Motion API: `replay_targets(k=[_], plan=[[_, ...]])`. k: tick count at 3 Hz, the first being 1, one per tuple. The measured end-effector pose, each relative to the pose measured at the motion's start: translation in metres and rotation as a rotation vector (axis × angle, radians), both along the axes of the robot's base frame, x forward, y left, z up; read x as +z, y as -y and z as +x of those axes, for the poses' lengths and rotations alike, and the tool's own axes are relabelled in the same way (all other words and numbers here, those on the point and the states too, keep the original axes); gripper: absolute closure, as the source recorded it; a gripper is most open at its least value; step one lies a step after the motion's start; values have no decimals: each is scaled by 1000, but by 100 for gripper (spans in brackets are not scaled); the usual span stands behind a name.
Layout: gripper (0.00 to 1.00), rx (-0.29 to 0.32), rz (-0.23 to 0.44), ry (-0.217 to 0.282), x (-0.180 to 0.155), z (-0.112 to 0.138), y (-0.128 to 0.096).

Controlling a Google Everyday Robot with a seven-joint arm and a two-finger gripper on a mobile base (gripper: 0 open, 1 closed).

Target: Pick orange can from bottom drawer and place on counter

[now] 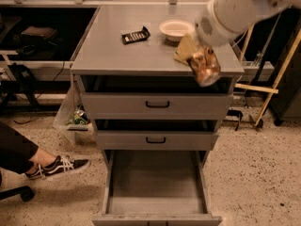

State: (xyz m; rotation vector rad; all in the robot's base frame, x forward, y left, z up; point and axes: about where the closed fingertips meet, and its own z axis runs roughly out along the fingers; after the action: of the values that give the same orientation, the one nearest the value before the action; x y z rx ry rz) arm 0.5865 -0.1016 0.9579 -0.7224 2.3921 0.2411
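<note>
The orange can (pixel 206 67), dented and shiny, is held in my gripper (pixel 197 59) above the front right edge of the counter (pixel 122 55). The gripper hangs from the white arm (pixel 235 11) that comes in from the top right, and it is shut on the can. The bottom drawer (pixel 155 182) stands pulled open below, with a bare grey floor. The arm and gripper hide the sponge on the counter.
A white bowl (pixel 175 28) and a black flat object (pixel 135 35) lie on the counter's far part. Two upper drawers with black handles (pixel 157 104) are partly open. A person's leg and shoe (pixel 56 166) are at the left on the floor.
</note>
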Motion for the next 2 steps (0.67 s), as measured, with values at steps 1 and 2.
replay_targets(k=[1,2], plan=[[100,5,32,70,42,8,-9],[100,10,42,74,44,11,-10]])
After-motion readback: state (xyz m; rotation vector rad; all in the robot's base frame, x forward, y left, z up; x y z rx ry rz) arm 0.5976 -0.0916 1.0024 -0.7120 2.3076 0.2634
